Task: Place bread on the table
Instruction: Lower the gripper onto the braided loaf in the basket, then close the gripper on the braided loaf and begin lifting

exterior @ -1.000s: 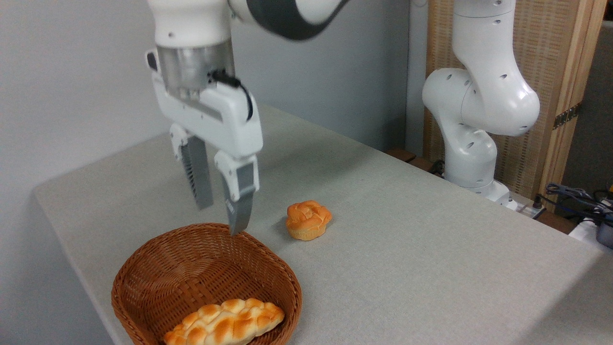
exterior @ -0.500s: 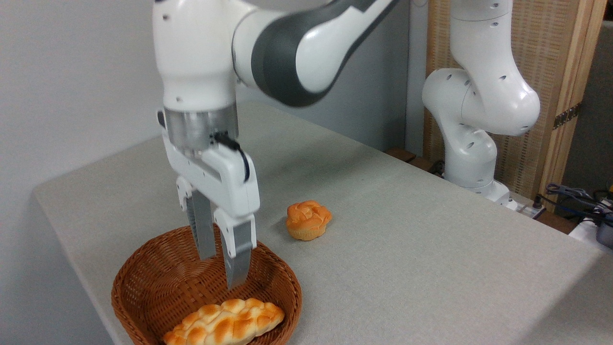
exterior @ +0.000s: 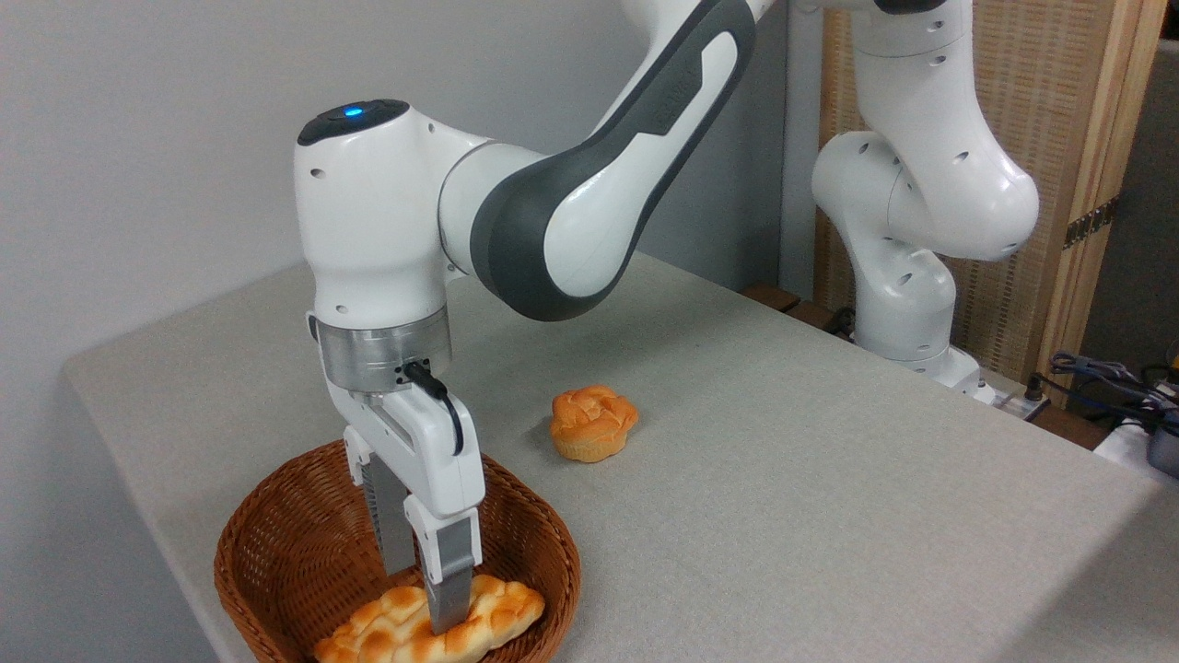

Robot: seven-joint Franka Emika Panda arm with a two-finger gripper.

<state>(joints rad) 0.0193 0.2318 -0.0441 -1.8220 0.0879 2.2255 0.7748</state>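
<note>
Bread point(exterior: 387, 631) lies in wicker basket point(exterior: 276, 552), lower left of frame, not yet on desk point(exterior: 783, 479). Gripper point(exterior: 426, 599) straddles loaf, jaws fully open, not visibly clamped. Risk: off-centre pinch lets long loaf tilt, slip, or snag basket rim.

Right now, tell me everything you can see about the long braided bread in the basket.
The bread is an elongated braided loaf with a bumpy golden-orange crust and paler patches. It lies flat in the near part of the brown wicker basket, its bottom edge cut off by the picture. The gripper has its fingers down around the loaf's middle, one in front and one behind; they do not press it yet. It looks glossy, perhaps a replica.
</note>
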